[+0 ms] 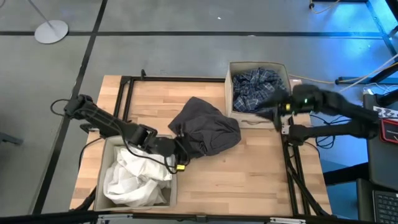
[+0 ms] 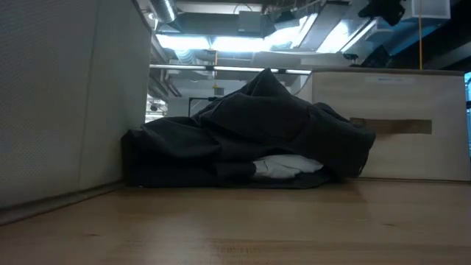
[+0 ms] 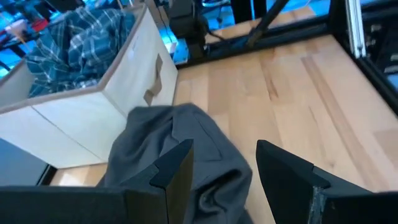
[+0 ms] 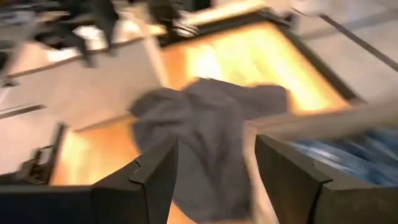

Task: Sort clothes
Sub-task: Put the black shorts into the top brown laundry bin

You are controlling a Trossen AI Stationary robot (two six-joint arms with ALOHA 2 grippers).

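Note:
A dark grey garment (image 1: 205,127) lies heaped on the table's middle; the low view (image 2: 257,132) shows a white piece (image 2: 283,165) under its near edge. My left gripper (image 1: 181,151) is open at the garment's near left edge, with grey cloth (image 3: 186,143) below and ahead of its fingers. My right gripper (image 1: 272,112) is open and empty above the near rim of the right bin (image 1: 229,93), which holds the blue-white plaid shirt (image 1: 255,87). White clothes (image 1: 137,177) fill the left bin (image 1: 106,149). The teal and dark green garments are out of view. My left gripper (image 3: 221,168) stands open over the dark grey garment's near left part (image 3: 211,180), its fingers slanting down from the table's left. I cannot tell whether the fingers touch the cloth.
The two beige bins stand at the table's near left and far right corners. A black frame (image 1: 124,93) runs along the table's left, far and right edges. Bare wood (image 1: 249,174) lies near and right of the garment. Cables hang at the right arm's base (image 1: 323,140).

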